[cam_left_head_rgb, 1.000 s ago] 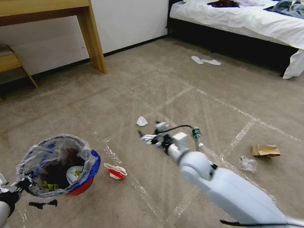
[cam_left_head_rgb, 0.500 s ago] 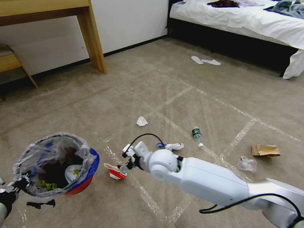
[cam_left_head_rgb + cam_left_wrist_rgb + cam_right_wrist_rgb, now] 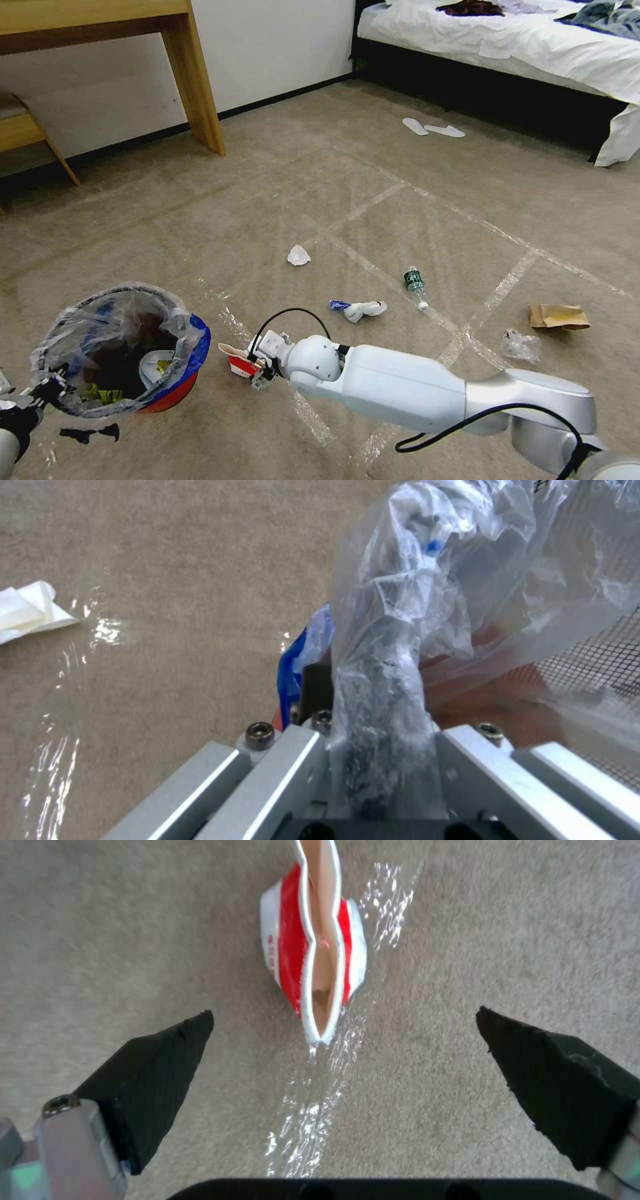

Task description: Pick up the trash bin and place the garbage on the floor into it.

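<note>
The trash bin [image 3: 175,390], red with a blue rim and a crinkled clear liner, hangs just above the floor [image 3: 267,187] at the lower left. My left gripper [image 3: 41,392] is shut on its rim and liner; the left wrist view shows the bin's clear liner [image 3: 293,665] in the left gripper [image 3: 363,695]. My right gripper [image 3: 257,371] is low over the carpet, right beside the crushed red-white cup [image 3: 235,358]. In the right wrist view the cup [image 3: 313,965] lies just ahead of the right gripper [image 3: 343,1015], whose black fingers [image 3: 160,1065] are spread wide.
More garbage lies around: a white tissue wad [image 3: 299,255], a blue-white wad [image 3: 360,309], a green-label bottle [image 3: 415,283], a brown paper bag [image 3: 559,316], a clear plastic scrap [image 3: 521,345]. White slippers [image 3: 433,128] lie near the bed [image 3: 533,47]. A wooden table leg [image 3: 197,87] stands at the back left.
My right arm swung from near the bottle over to the crushed cup and lowered, with its gripper open at the cup. The bin stayed in my left gripper, barely shifting.
</note>
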Available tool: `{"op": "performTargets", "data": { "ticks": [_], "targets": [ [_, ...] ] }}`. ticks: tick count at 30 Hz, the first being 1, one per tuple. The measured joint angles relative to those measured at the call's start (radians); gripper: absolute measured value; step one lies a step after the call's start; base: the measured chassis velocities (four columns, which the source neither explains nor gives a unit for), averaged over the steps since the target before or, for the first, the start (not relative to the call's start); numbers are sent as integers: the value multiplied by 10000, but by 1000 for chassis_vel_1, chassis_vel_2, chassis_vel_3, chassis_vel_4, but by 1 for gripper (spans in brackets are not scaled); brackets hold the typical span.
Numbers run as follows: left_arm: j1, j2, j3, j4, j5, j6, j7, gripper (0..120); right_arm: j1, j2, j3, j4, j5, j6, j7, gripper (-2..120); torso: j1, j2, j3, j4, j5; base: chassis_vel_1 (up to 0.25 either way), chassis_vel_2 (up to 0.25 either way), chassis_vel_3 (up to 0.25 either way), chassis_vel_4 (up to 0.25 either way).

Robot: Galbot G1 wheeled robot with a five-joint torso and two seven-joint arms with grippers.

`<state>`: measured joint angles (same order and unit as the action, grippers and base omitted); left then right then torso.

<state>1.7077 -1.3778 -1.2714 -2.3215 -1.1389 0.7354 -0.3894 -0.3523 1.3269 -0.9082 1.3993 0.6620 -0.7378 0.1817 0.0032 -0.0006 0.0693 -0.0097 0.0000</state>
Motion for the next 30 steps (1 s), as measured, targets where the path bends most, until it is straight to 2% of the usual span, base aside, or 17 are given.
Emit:
{"op": "performTargets", "data": {
  "ticks": [5, 17, 19, 21, 22, 23, 25, 26, 30],
  "targets": [
    [57, -48, -17, 41, 45, 0, 36, 0, -300, 505, 115, -1082, -701, 846, -291, 99, 0, 0, 0, 1, 0, 0, 0, 0, 0],
    [76, -20, -67, 84, 41, 0, 68, 0, -678, 1052, 87, -2327, -1112, 1991, -359, 91, -1, 0, 0, 0, 0, 0, 0, 0, 0],
    [77, -32, -66, 102, 46, 0, 74, 0, -748, 1234, 67, -2747, -1236, 2548, -335, 82, -1, 0, 0, 0, 0, 0, 0, 0, 0],
    [79, -31, -66, 108, 48, 0, 78, 0, -771, 1298, 54, -2897, -1281, 2725, -335, 79, -1, 0, 0, 1, 0, 0, 0, 0, 0],
    [86, -28, -75, 111, 49, 0, 80, 0, -810, 1400, 24, -3116, -1351, 3036, -331, 70, -1, 0, 0, 0, 0, 0, 0, 0, 0],
    [86, -28, -75, 111, 49, 0, 80, 0, -810, 1400, 24, -3116, -1351, 3036, -331, 70, -1, 0, 0, 0, 0, 0, 0, 0, 0],
    [113, -28, -82, 109, 49, 0, 91, 0, -883, 1577, 15, -3410, -1448, 3417, -330, 60, -1, 0, 0, 0, 0, 0, 0, 0, 0],
    [113, -28, -82, 109, 49, 0, 91, 0, -883, 1577, 15, -3410, -1448, 3417, -330, 60, -1, 0, 0, 0, 0, 0, 0, 0, 0],
    [140, -79, -90, 88, 59, 0, 125, 0, -977, 1775, -29, -3748, -1600, 3751, -328, 42, -1, 0, 0, 0, 0, 0, 0, 0, 0]
  ]
}}
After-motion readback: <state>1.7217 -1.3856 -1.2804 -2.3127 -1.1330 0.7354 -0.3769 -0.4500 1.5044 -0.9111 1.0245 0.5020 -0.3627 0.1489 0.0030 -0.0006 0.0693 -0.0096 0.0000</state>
